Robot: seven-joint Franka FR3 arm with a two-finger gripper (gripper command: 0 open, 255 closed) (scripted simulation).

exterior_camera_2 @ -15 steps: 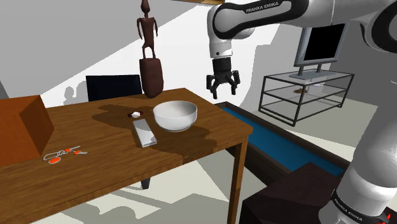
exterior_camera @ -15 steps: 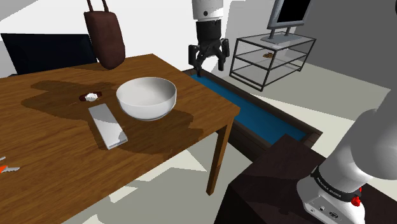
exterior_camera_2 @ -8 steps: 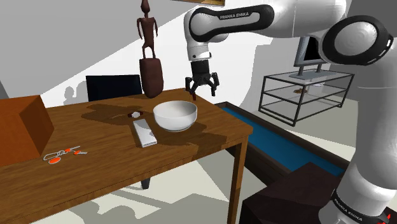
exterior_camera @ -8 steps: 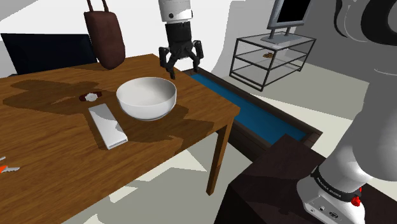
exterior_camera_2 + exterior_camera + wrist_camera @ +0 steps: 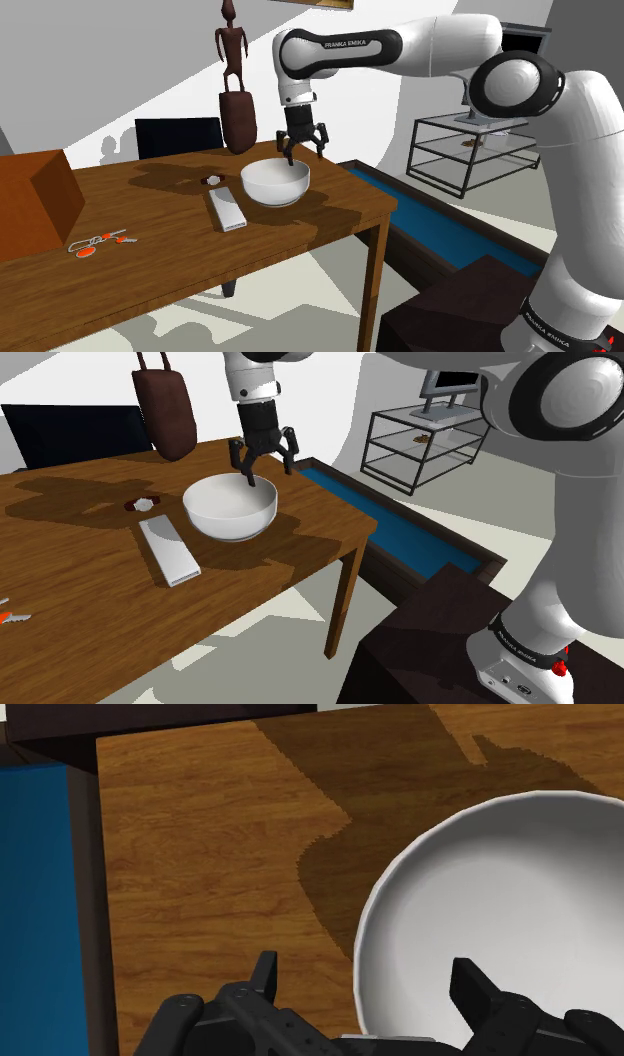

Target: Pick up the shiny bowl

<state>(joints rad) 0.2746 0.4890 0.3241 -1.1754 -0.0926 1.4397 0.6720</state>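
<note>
Bowl [image 5: 230,507] rim lines up between the spread fingers of my gripper [image 5: 268,472], so I'd drop straight down and pinch the wall squarely.

"FRANKA EMIKA" in white capitals on upper link of white Franka arm [image 5: 345,43], second exterior view. Small dark lettering on white base [image 5: 520,648], shoulder view: too small to read.

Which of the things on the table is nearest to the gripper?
The white bowl: the open gripper hovers over its rim, while the flat grey slab lies on the bowl's other side.
</note>
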